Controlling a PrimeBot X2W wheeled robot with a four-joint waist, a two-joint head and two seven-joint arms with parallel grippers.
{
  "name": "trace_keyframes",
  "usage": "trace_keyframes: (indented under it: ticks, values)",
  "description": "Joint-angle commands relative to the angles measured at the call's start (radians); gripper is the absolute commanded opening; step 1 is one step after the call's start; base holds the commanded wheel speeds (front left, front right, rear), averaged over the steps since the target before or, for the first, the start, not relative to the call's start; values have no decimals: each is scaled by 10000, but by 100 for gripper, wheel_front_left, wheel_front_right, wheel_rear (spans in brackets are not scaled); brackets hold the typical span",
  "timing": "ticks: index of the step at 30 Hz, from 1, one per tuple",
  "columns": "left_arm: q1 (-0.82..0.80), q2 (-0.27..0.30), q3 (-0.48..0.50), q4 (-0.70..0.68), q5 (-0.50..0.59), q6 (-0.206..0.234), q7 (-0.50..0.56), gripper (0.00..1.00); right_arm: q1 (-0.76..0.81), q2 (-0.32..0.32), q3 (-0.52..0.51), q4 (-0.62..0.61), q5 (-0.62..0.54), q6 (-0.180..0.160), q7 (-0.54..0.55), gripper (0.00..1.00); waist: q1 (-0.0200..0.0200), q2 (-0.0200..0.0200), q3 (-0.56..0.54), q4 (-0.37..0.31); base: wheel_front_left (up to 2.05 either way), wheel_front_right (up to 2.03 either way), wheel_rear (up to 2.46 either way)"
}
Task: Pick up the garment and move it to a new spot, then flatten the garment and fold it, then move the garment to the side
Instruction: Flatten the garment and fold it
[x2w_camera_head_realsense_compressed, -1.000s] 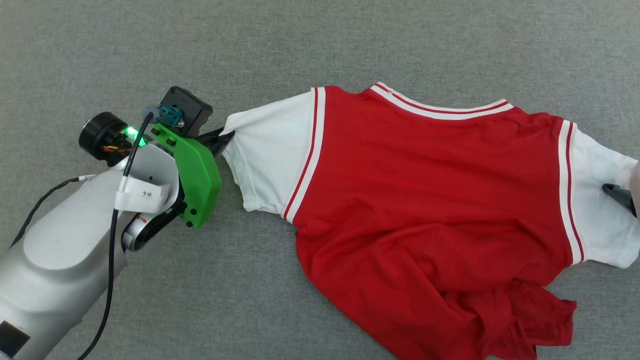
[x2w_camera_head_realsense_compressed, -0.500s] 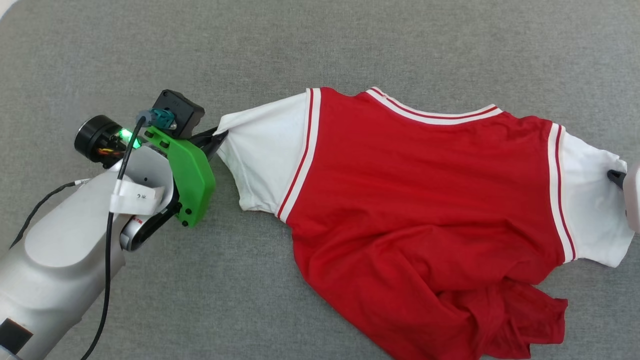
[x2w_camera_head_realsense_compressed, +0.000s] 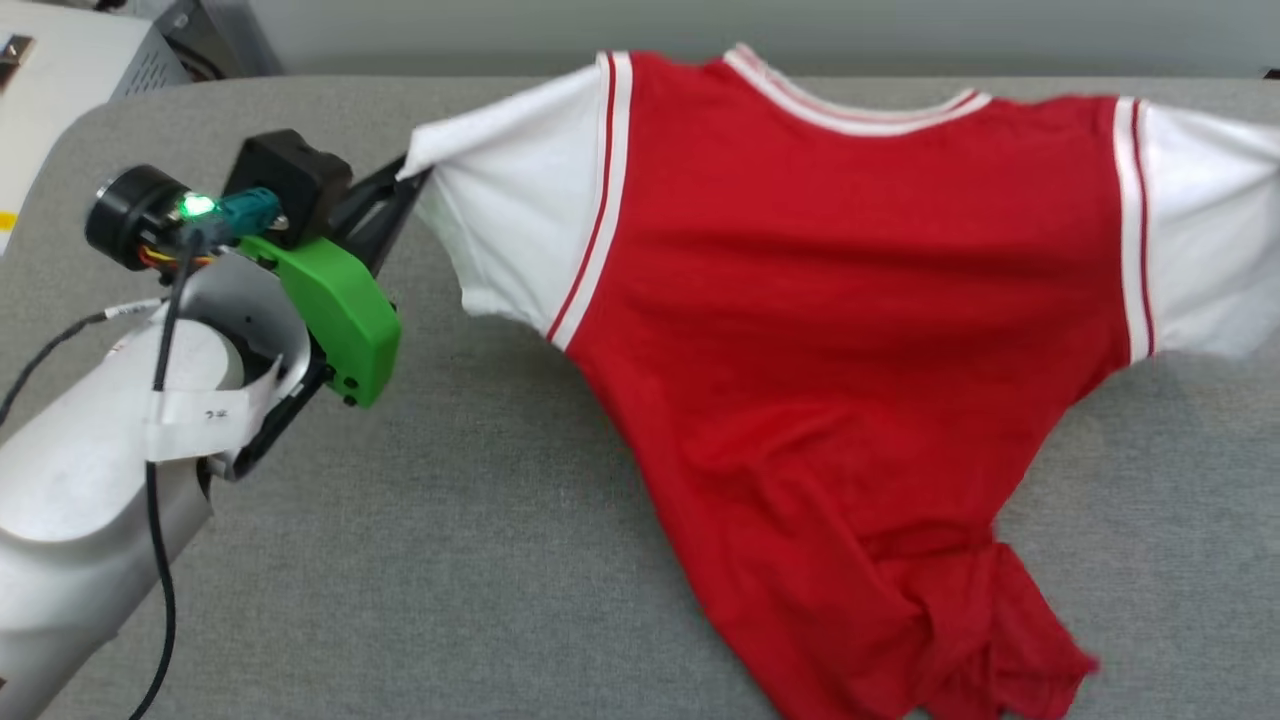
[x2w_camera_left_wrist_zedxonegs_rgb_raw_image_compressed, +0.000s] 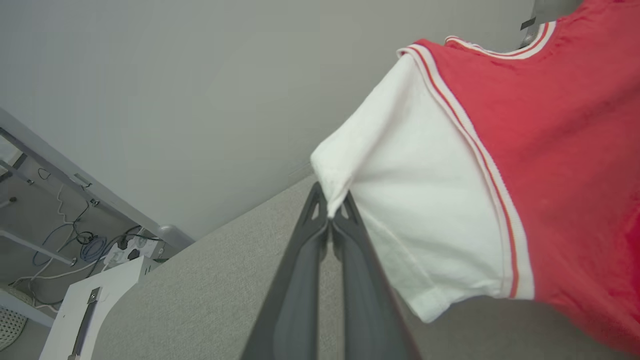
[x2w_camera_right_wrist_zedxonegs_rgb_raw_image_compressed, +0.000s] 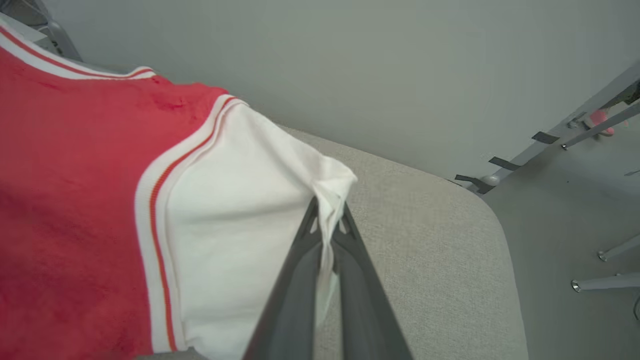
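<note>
The left gripper (x2w_camera_head_realsense_compressed: 408, 178) is clamped on the left sleeve (x2w_camera_head_realsense_compressed: 520, 210) of the shirt (x2w_camera_head_realsense_compressed: 850, 300), and the right gripper (x2w_camera_right_wrist_zedxonegs_rgb_raw_image_compressed: 330, 220) on the right sleeve (x2w_camera_right_wrist_zedxonegs_rgb_raw_image_compressed: 240, 200). The shirt hangs stretched above the table (x2w_camera_head_realsense_compressed: 480, 520), its bunched hem resting on it.

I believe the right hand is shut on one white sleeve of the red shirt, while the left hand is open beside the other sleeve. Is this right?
Not quite. The left hand is not open: the left wrist view shows it shut on the edge of the other white sleeve of the red shirt. The right hand is shut on its sleeve, as you say.
</note>
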Motion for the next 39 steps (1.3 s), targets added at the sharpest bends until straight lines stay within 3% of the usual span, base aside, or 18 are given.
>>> trace_keyframes:
  ticks: [1, 11, 19, 28, 39]
  values:
    - [-109, 161, 200, -212, 4, 198, -167, 0, -93, 88, -384, -165, -118, -11, -199, 0, 0, 0, -345, -109, 0, 0, 0]
    - [-906, 425, 992, -1350, 131, 768, -563, 0, -153, 1055, -2639, -1940, -775, -11, -223, 0, 0, 0, -665, -104, 0, 0, 0]
    - [-2380, -91, 1299, -977, 161, 601, -348, 0, -1485, 1832, -3258, -2593, -1537, -11, 291, 0, 0, 0, -42, -147, 0, 0, 0]
    - [-5530, -857, 1703, 724, 575, -46, -186, 0, -5259, 2254, -2686, -1085, -2520, -11, 581, 0, 0, 0, 1748, -306, 0, 0, 0]
    - [-9462, -1520, 2163, 3201, 1257, -607, -493, 0, -9957, 2640, -1668, 1761, -3418, -11, -494, 0, 0, 0, 3592, -560, 0, 0, 0]
